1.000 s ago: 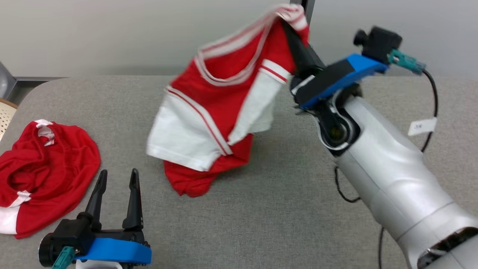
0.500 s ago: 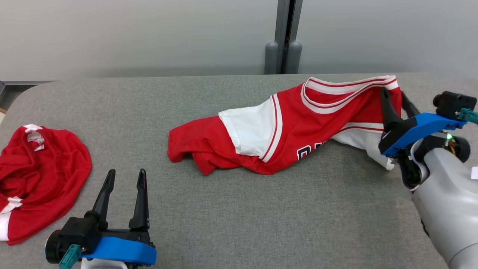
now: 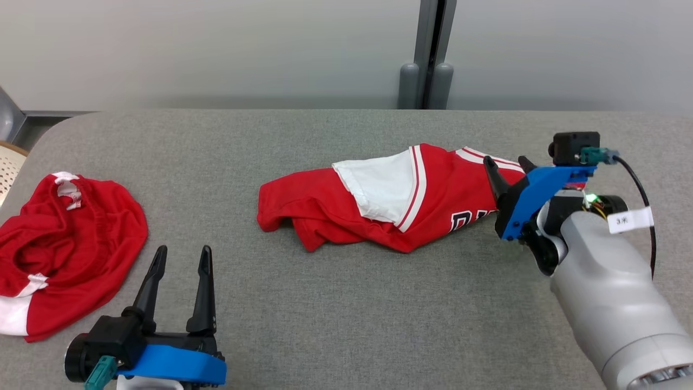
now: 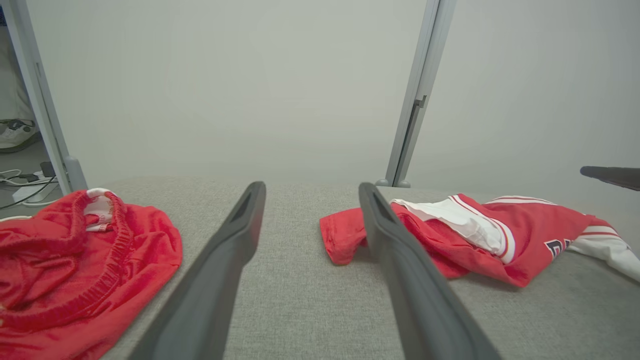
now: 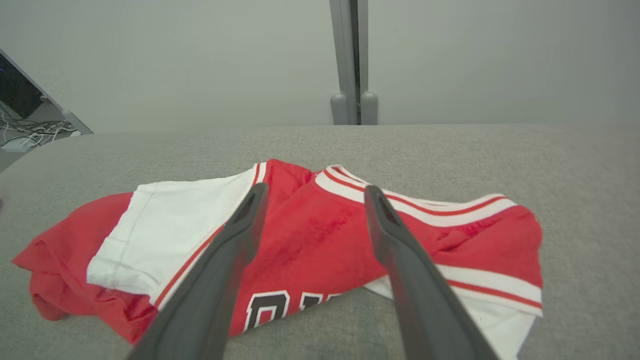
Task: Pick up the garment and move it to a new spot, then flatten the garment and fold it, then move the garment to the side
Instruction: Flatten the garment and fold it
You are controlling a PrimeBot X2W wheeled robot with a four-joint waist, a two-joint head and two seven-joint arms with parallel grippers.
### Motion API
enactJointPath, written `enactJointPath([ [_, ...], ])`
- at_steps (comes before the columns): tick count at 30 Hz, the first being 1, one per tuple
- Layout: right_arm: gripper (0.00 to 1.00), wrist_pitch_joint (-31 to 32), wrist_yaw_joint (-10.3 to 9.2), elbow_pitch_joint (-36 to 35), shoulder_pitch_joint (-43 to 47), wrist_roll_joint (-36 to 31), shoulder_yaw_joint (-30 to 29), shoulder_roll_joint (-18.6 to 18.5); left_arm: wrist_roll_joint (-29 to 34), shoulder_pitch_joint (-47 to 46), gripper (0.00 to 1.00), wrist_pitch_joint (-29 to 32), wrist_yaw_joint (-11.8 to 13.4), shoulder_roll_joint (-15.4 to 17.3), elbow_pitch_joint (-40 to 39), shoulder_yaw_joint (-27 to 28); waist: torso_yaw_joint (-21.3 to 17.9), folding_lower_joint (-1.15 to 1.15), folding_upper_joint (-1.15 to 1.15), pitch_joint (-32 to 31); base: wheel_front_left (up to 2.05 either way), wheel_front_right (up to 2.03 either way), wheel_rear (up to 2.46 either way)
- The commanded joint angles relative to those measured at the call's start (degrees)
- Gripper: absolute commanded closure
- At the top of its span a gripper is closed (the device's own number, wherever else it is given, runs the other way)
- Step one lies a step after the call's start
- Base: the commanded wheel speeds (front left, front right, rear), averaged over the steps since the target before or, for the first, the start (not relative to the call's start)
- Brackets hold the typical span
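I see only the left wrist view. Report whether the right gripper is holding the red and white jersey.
Observer: No. The right gripper stands open over the red and white jersey, gripping nothing.
Operator: Say which part sits between its fingers.
Observer: The red chest, flanked by the white sleeve and the striped neckline; the dark block letters lie nearer the wrist.
Operator: Describe the arm's line.
Observer: Its pale forearm slants in from the near right of the grey fabric table.
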Motion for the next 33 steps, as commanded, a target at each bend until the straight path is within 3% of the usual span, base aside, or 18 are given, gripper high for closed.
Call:
enactJointPath([
  [1,0.0,1.44,0.02,0.66,-1.8,-0.68,-0.25,0.16,0.03,-0.81,0.0,-0.26,0.18,0.31,-0.34,0.17,0.55,0.01,0.0,0.91,0.0,0.0,0.0],
  [17,0.0,28.95,0.02,4.65,-16.52,-9.89,-7.64,-6.86,1.25,-5.9,0.0,-0.22,-0.91,-0.62,-3.04,-1.66,7.99,0.01,0.0,11.54,0.0,0.0,0.0],
  [25,0.0,32.87,0.01,4.69,-19.18,-13.89,-10.11,-8.61,2.15,-8.16,0.0,-0.21,-1.42,-1.78,-4.52,-2.12,10.77,0.01,0.0,15.69,0.0,0.0,0.0],
  [30,0.0,34.93,0.02,4.69,-18.56,-13.82,-11.19,-6.4,2.59,-8.38,0.0,-0.21,-1.71,-2.19,-4.21,-2.25,11.03,0.01,0.0,16.22,0.0,0.0,0.0],
  [31,0.33,35.01,0.02,4.69,-18.38,-13.85,-11.12,-6.13,2.61,-8.47,0.0,-0.21,-1.74,-2.26,-4.13,-2.27,11.01,0.01,0.0,16.24,0.0,0.0,0.0],
  [32,0.74,35.06,0.02,4.69,-18.22,-13.75,-10.94,-5.59,2.69,-8.56,0.0,-0.21,-1.78,-2.31,-4.0,-2.26,10.95,0.01,0.0,16.23,0.0,0.0,0.0],
  [33,1.0,34.93,0.02,4.6,-18.01,-13.49,-10.74,-4.99,2.73,-8.58,0.0,-0.21,-1.82,-2.32,-3.85,-2.17,10.84,0.01,0.0,16.12,0.0,0.0,0.0],
])
